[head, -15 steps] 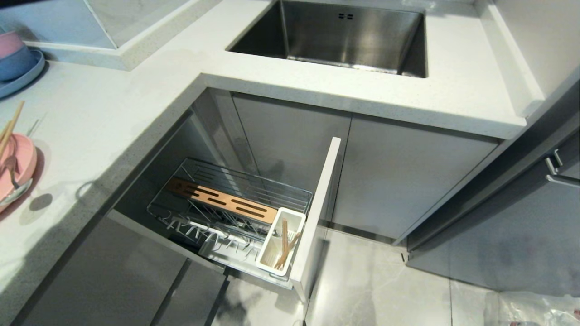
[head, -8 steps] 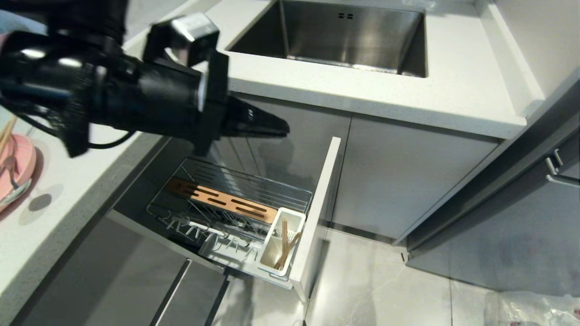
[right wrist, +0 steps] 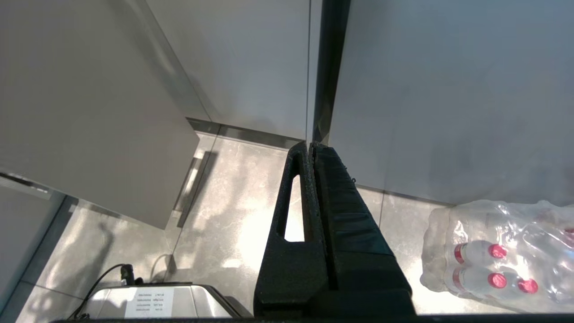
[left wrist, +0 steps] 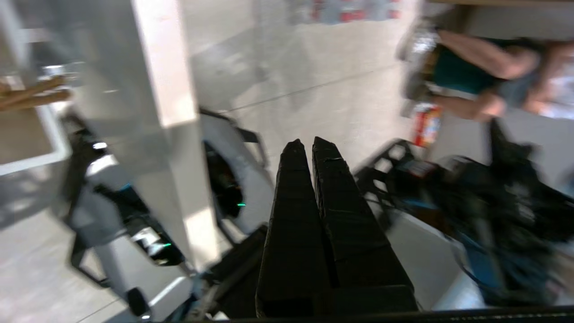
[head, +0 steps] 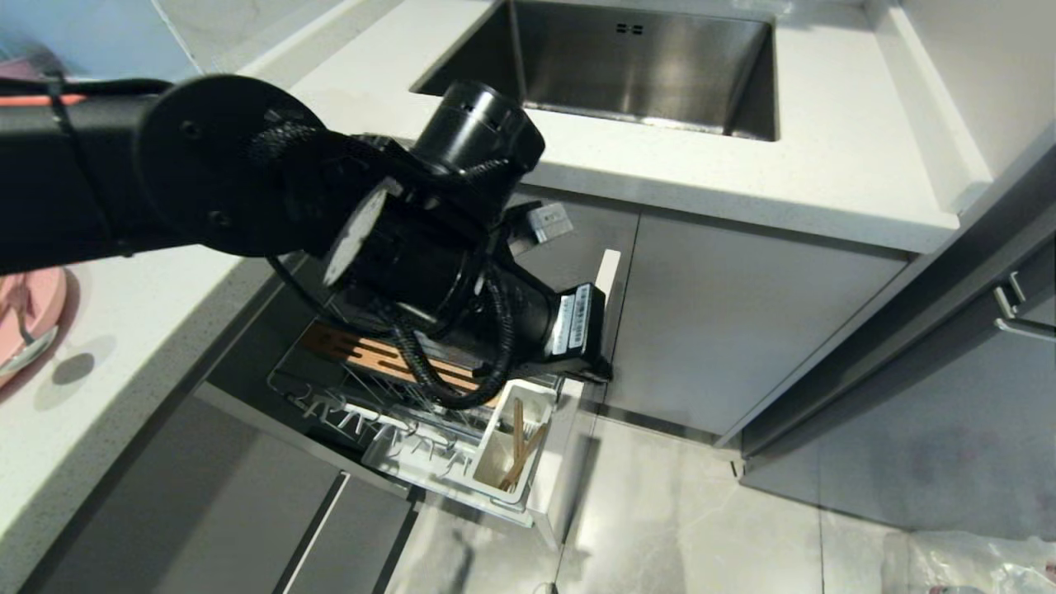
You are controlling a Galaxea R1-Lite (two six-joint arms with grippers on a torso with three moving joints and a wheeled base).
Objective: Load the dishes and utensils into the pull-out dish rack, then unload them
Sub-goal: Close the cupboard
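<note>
Your left gripper (left wrist: 304, 142) is pressed together, empty, hanging beside the pale grey front panel (head: 596, 309) of the pulled-out chrome wire dish rack (head: 412, 388). Light wooden chopsticks (head: 520, 452) stand in its white rectangular cup (head: 507, 450). Right gripper (right wrist: 310, 145) parked, pressed together too.

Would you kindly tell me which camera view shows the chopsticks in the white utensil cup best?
The head view: the chopsticks stand clearly in the utensil cup at the front of the pull-out rack, below the left arm. The left wrist view catches only blurred ends at its edge. The right wrist view shows none.
</note>
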